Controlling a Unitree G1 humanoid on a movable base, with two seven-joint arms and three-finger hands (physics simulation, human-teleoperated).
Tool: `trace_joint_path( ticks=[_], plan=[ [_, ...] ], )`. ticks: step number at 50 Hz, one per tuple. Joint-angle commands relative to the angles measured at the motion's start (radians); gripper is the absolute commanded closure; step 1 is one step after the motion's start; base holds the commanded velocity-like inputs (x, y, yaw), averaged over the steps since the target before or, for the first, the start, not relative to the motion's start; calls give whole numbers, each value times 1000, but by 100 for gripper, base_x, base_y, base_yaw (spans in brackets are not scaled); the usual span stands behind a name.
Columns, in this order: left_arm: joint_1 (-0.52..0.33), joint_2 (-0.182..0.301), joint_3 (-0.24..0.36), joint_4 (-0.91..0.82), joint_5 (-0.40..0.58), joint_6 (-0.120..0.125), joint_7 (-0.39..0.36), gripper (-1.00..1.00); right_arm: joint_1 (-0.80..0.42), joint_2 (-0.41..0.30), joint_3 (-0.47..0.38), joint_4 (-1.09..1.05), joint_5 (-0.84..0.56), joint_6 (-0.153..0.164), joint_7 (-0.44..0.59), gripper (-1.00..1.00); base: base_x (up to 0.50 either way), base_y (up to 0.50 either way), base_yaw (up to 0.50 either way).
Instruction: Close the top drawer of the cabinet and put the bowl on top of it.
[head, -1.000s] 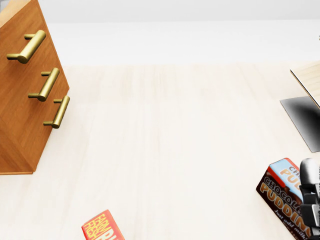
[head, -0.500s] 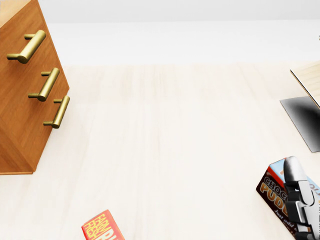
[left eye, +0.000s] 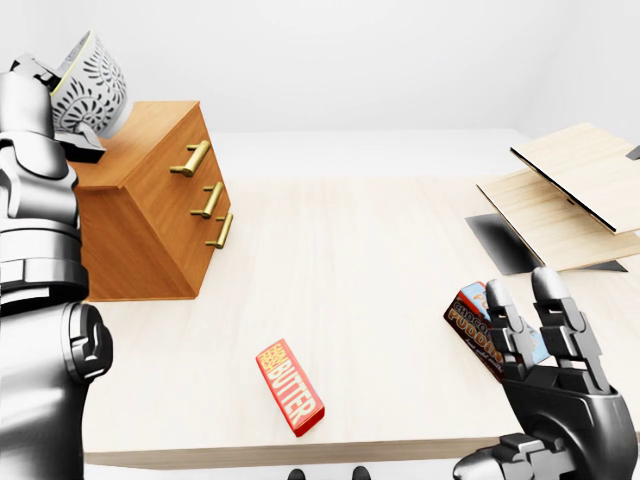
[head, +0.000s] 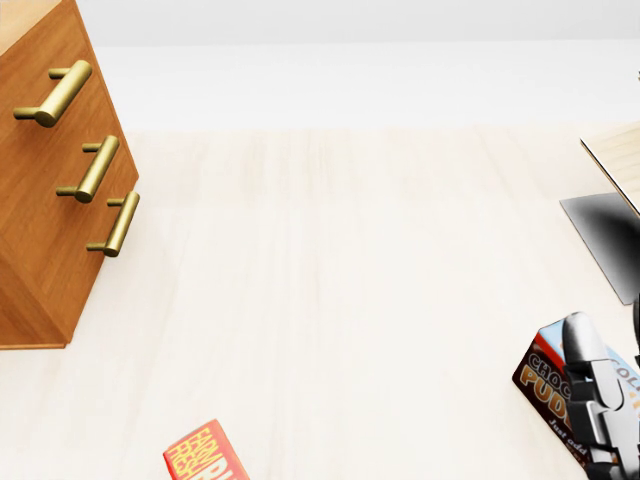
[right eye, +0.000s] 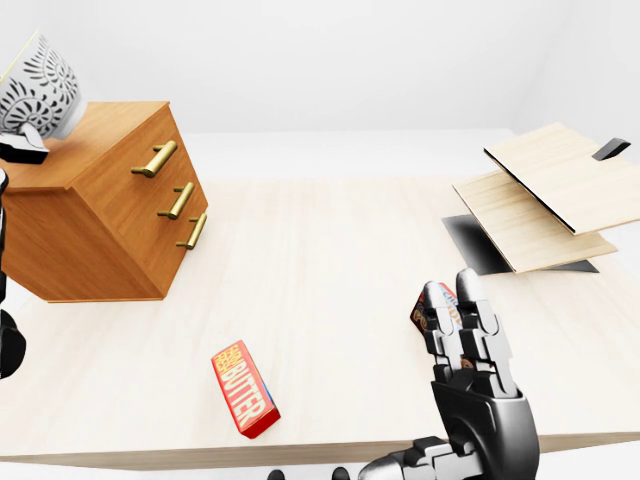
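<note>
Your left hand (left eye: 35, 100) is up at 10 o'clock in the left-eye view, closed on the bowl (left eye: 90, 75). Most of the grip is hidden behind the wrist, but the bowl hangs tilted, so it looks carried rather than set down. It sits over the far left edge of the cabinet (left eye: 150, 215), not yet resting on the top.

The top drawer (left eye: 180, 165) looks flush with the two below it, so that half of the job appears done.

Your right hand (left eye: 550, 370) is at 4 o'clock, spread wide and holding nothing. It stands just over the pudding box (left eye: 468, 318) near the surface's (left eye: 380, 260) near edge. A butter box (left eye: 290, 387) lies at 6 o'clock, and stacked boards (left eye: 570, 190) sit well apart at 2 o'clock.

Here's the danger: let go now and the tilted bowl lands on its side close to that far edge. It could roll or slide off the cabinet. Level it and bring it toward the middle of the top first. Watch the right hand too, because a careless drop could shove the pudding box off the surface.

In the head view, against a second ago, the cabinet and butter box sit exactly where they were, so the camera hasn't moved. The right hand has crept left from the 4 o'clock edge and now covers more of the pudding box.
</note>
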Motion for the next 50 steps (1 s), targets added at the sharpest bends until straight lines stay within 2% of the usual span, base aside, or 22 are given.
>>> trace_joint_path(
  ticks=[1,22,31,50],
  plan=[
    [-106,13,-13,177,-29,0,65,100,1,-5,8,0,-4,0,-6,-100,0,0,0],
    [-106,-12,-26,205,-9,0,89,100,13,-20,25,18,-3,0,-14,-100,0,0,0],
    [-88,-29,-49,216,30,0,59,100,22,-22,33,28,-4,0,-11,-100,0,0,0],
    [-59,-47,-58,225,92,0,14,100,25,-36,49,33,-11,0,-29,-100,0,0,0]
  ],
)
